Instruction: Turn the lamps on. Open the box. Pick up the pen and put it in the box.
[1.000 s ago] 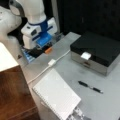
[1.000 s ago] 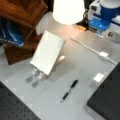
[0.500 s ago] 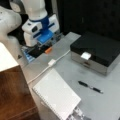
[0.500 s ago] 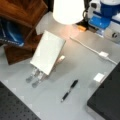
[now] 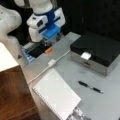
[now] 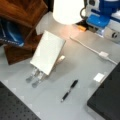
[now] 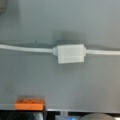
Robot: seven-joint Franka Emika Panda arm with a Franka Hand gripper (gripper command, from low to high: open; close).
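Black matte lid on the box (image 5: 97, 47), shut flat over silver-grey sides, small white tab at front. Well apart on the grey worktop (image 5: 110, 100), the pen (image 5: 90, 87), slim, black and silver, untouched beside a white spiral notebook (image 5: 56, 96). Blue-and-white claw (image 5: 50, 40) low near the cable's square switch (image 5: 51, 62), probably for the lamps; cannot tell whether open or closed.

Cream lampshade (image 6: 67, 10), rounded, at a front view's top, warm patch on the worktop beneath. Pen between notebook and box corner.

Wrist view: smooth white switch centred, 1 ribbed orange block (image 7: 29, 103) below; no claw fingers visible.
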